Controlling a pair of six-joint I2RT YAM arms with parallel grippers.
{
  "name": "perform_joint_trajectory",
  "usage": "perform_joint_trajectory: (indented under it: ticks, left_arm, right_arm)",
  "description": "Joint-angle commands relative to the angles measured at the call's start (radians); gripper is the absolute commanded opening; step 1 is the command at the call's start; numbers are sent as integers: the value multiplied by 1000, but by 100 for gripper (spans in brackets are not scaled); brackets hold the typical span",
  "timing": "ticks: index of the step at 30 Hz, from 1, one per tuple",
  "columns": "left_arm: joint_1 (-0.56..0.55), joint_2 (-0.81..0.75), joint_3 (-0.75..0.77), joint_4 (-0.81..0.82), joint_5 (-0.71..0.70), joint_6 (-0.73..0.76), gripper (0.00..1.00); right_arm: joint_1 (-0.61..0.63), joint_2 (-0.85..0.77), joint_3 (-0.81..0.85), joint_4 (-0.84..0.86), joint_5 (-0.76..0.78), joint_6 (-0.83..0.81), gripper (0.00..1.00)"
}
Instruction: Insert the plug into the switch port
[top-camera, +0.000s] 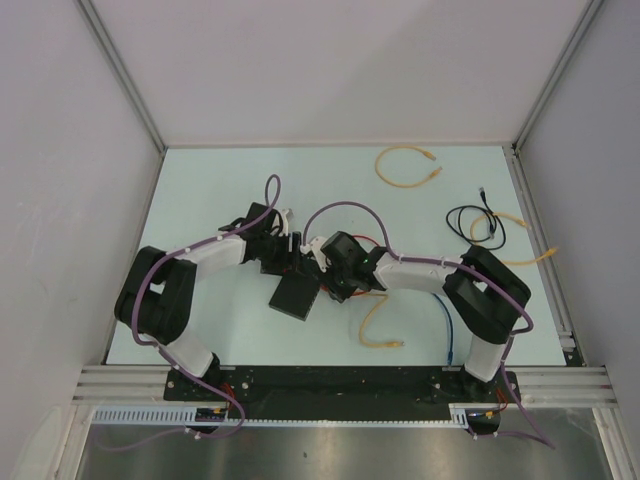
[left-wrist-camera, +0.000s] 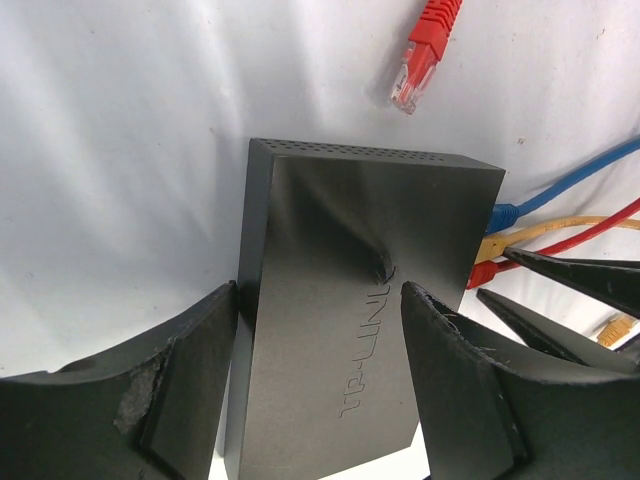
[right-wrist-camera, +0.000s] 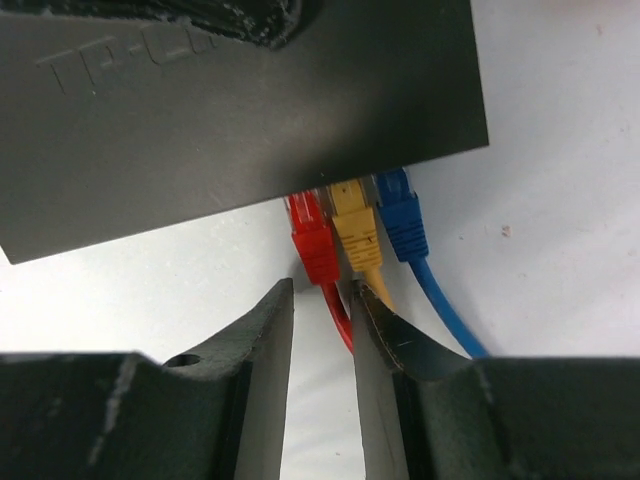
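Note:
The switch (left-wrist-camera: 330, 300) is a flat matte-black box lying on the white table, also seen in the top view (top-camera: 293, 296). My left gripper (left-wrist-camera: 320, 290) straddles it, one finger against each long side, and holds it. Red (right-wrist-camera: 316, 245), yellow (right-wrist-camera: 356, 230) and blue (right-wrist-camera: 402, 222) plugs sit side by side in the switch's ports. My right gripper (right-wrist-camera: 322, 290) is just behind the red plug with its fingers slightly apart. The red cable (right-wrist-camera: 342, 315) runs between them, and they do not pinch it.
A loose red plug (left-wrist-camera: 420, 60) lies on the table beyond the switch. Yellow cables (top-camera: 408, 165) (top-camera: 378, 330), a black cable (top-camera: 478, 222) and a blue cable (top-camera: 450, 330) lie on the right half. Walls close the table's back and sides.

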Motion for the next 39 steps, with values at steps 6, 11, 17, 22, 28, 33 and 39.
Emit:
perform_joint_trajectory:
  ticks: [6,11,17,22,28,33,39]
  left_arm:
    - [1,10,-4,-10,56,5,71]
    - [1,13,-15,-4,65,-4,70]
    - [-5,17,-36,11,111,-22,68]
    - [-23,22,-50,11,138,-21,67]
    - [-51,23,-55,25,195,-29,66]
    - [-79,11,-53,33,224,-44,66]
    - [-108,-15,-87,49,224,-64,66]
  right_arm:
    - [18,37,-34,67,25,-54,26]
    - [33,60,-34,78,36,-72,8]
    - [42,9,-34,130,11,-87,0]
    - [42,-50,-9,195,11,-106,0]
    - [68,-69,26,261,5,-132,0]
    - [88,-63,40,356,22,-129,0]
    - [91,-109,77,443,50,-109,0]
